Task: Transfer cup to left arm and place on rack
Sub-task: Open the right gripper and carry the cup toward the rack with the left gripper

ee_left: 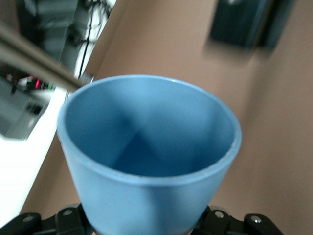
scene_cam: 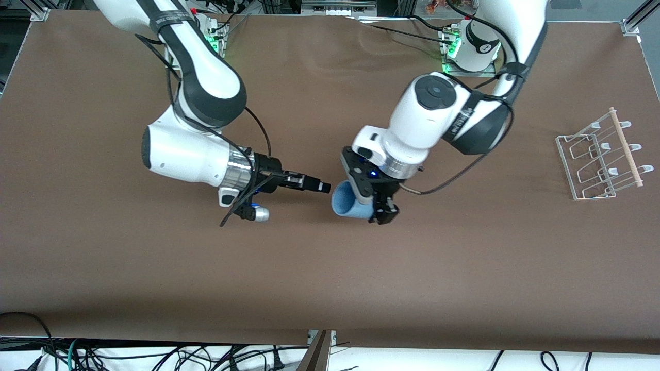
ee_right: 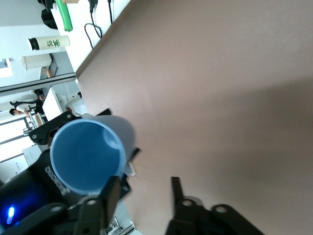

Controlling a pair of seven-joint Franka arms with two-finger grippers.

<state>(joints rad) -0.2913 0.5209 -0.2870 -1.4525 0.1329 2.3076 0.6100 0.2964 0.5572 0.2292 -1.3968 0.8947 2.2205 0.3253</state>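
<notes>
- Cup (scene_cam: 346,202): light-blue, matte, tapered, handleless; held on its side above the brown table (scene_cam: 330,278), well apart from the rack (scene_cam: 603,154)
- Left gripper (scene_cam: 379,206): jaws clamped on the cup's base end
- Right gripper (scene_cam: 314,184): jaws parted, empty, just beside the cup's mouth

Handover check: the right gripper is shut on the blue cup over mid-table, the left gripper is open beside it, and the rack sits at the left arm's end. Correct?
Not quite: the arms are swapped. In the front view the left gripper is shut on the cup, and the right gripper is open beside it, holding nothing. The rack does sit at the left arm's end.
</notes>
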